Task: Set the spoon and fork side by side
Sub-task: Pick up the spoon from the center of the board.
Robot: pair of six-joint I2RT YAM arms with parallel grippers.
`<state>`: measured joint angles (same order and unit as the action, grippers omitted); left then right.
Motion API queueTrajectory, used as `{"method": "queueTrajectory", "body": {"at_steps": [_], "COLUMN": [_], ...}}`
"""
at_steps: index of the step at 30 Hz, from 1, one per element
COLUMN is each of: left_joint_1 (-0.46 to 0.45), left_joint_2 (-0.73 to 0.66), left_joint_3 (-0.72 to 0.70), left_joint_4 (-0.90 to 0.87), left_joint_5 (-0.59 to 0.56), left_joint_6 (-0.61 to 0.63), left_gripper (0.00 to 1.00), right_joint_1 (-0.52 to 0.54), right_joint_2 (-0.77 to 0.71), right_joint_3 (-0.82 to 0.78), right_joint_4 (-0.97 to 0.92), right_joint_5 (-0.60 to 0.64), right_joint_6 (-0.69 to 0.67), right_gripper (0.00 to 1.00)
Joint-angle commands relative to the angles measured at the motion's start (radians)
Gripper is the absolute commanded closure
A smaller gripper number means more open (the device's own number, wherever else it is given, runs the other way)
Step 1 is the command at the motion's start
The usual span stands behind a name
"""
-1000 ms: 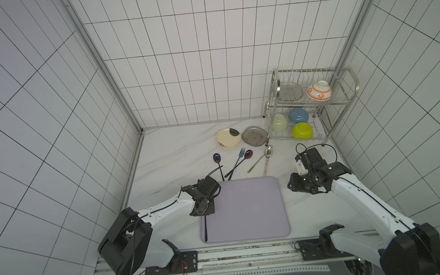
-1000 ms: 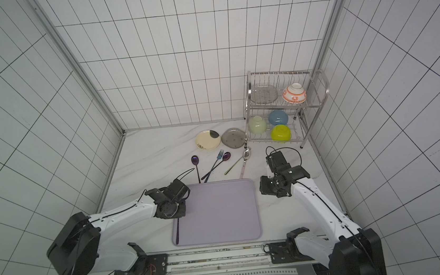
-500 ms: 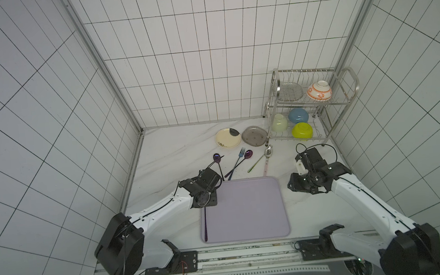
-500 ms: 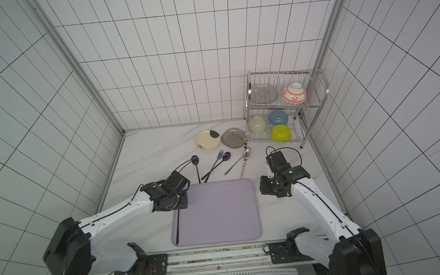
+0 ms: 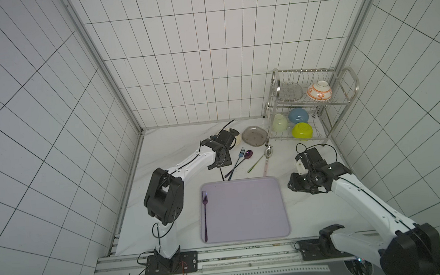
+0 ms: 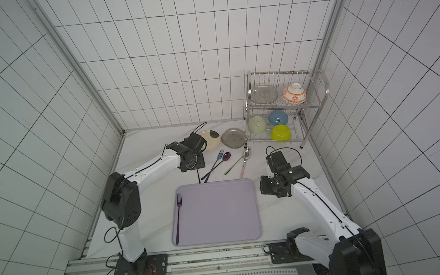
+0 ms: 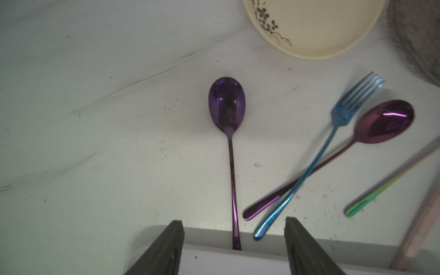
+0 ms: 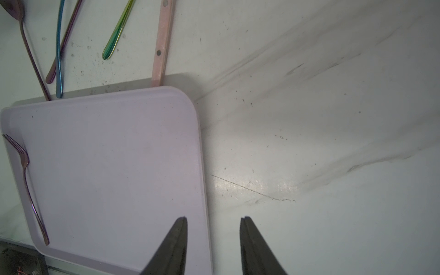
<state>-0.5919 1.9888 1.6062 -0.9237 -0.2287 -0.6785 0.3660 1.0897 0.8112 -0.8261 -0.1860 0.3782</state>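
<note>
Fork (image 5: 206,216) laid at the tray's (image 5: 248,218) nine o'clock edge, the left claw (image 7: 234,222) has swung out, open and empty, over the spoon (image 7: 227,104) due beside it; right claw (image 8: 214,220) part-open, empty.

The handle tip of the purple spoon (image 7: 227,107) vanishes behind the tray (image 7: 226,262) rim; the cream plate (image 7: 314,26) is cropped.

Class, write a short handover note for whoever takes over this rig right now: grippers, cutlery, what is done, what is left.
Left gripper: open, fingers either side of the dark purple metal spoon, which lies on the white table; no grip.
Right gripper: open, empty, at the right edge of the lavender plastic tray.
Done: purple metal fork lies along the tray's left side.
Left: grasp the spoon, lay it beside the fork.
</note>
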Motion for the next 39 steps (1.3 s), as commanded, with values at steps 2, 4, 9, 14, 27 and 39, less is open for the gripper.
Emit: {"method": "queueTrajectory", "body": {"at_steps": [2, 4, 9, 14, 27, 39], "left_joint_1": [0.027, 0.031, 0.033, 0.036, 0.105, 0.184], "left_joint_2": [0.144, 0.197, 0.265, 0.283, 0.28, 0.247], "left_joint_3": [0.128, 0.177, 0.207, 0.18, 0.09, 0.195], "left_joint_4": [-0.079, -0.097, -0.102, -0.083, 0.029, 0.05], "left_joint_5": [-0.014, -0.011, 0.014, 0.053, 0.186, 0.158], "left_joint_6": [0.01, 0.015, 0.005, -0.01, -0.03, 0.17], "left_gripper": [0.36, 0.39, 0.48, 0.57, 0.91, 1.0], "right_joint_1": [-0.006, -0.007, -0.006, -0.006, -0.006, -0.006], "right_joint_2": [0.01, 0.014, 0.022, 0.026, 0.032, 0.041], "right_joint_3": [-0.01, -0.01, -0.013, -0.021, -0.024, -0.009], "right_joint_4": [0.015, 0.02, 0.027, 0.029, 0.022, 0.004], "right_joint_5": [0.012, 0.014, 0.02, 0.028, 0.033, 0.033], "right_joint_6": [0.007, 0.009, 0.009, 0.01, 0.017, 0.014], "right_gripper": [0.6, 0.61, 0.61, 0.61, 0.61, 0.61]}}
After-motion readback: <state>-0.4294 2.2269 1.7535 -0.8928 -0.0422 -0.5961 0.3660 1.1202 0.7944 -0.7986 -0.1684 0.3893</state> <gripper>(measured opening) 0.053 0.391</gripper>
